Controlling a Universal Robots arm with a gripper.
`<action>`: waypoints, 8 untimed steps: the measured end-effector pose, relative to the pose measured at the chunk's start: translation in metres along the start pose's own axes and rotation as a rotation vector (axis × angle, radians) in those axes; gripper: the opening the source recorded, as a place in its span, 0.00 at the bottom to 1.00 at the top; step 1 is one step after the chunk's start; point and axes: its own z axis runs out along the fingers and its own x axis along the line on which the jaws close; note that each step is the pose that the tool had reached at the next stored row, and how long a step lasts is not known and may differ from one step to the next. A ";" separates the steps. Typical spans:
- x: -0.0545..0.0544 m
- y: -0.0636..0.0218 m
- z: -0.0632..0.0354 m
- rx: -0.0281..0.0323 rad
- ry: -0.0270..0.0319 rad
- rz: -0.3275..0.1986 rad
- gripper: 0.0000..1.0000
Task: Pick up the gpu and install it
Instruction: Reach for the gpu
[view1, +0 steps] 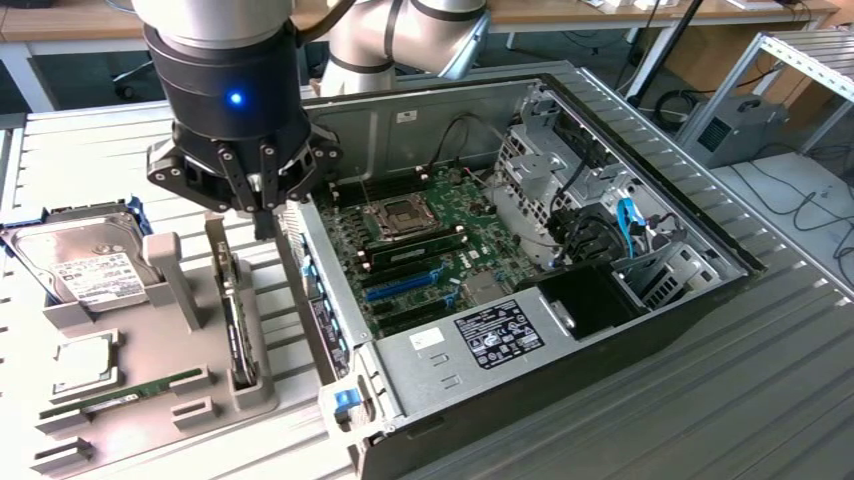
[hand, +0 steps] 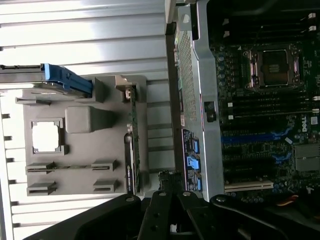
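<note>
Standing edge-on in its grey holder (view1: 171, 290), the gpu (view1: 235, 320) offered its upper edge for grasping. Gripper (view1: 263, 218) hovered off to one side, closed and empty.

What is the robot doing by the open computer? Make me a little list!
gripper: shut, above the gap between the holder and the computer case
gpu: standing on edge in the gray holder
computer case: open, beside the holder
hard drive: on the holder, at the exterior view's left
</note>
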 end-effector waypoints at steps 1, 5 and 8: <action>0.000 -0.0004 0.0000 0.0000 0.0000 0.000 0.11; 0.000 -0.0019 0.0000 0.0000 -0.0001 0.000 0.11; 0.000 -0.0036 0.0000 0.0000 0.0000 0.000 0.11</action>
